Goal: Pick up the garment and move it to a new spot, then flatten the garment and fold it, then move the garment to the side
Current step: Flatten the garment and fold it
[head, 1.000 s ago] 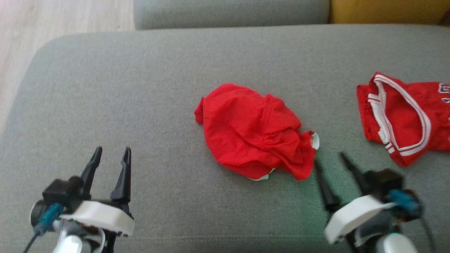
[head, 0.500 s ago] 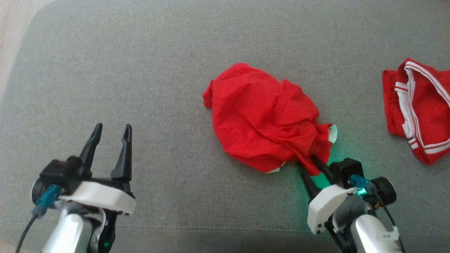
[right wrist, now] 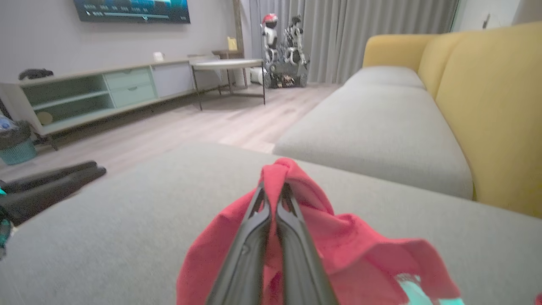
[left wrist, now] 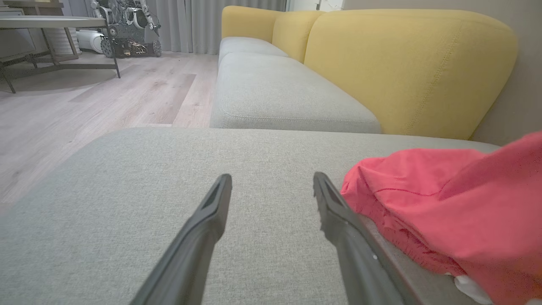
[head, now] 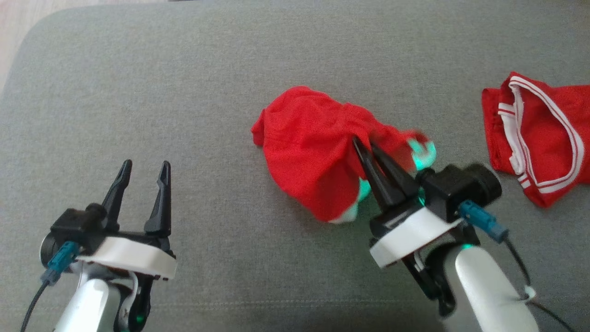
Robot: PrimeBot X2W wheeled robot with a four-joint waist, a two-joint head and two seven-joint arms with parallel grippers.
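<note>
Grips a fold of the red garment (head: 304, 147) with the right gripper (head: 363, 143), long dark fingers pressed together on the cloth at the right part of the heap. From the right wrist, pinches a red peak between the closed tips, with the rest of the fabric draped down on both sides of the fingers. Lies crumpled near the middle of the grey cushion (head: 184, 92), a little toward its right half, with white edging (head: 343, 216) showing along the near side (tinted green by a light at the wrist). Possibly raised off the cushion around the pinch, though blur on that side of the heap leaves it uncertain. Holds the left gripper (head: 146, 163) open and empty toward the near left corner of the cushion, fingers spread over bare fabric, well apart from the garment in the head view. From the left wrist, red cloth close by the finger on that view's right. Near the cushion's right edge, apart from the first, a second red garment (head: 539, 138) with white striped trim. Beyond the far edge, another grey seat (left wrist: 279, 93) with a yellow backrest (left wrist: 402, 63), and pale wooden floor (left wrist: 84, 114).
</note>
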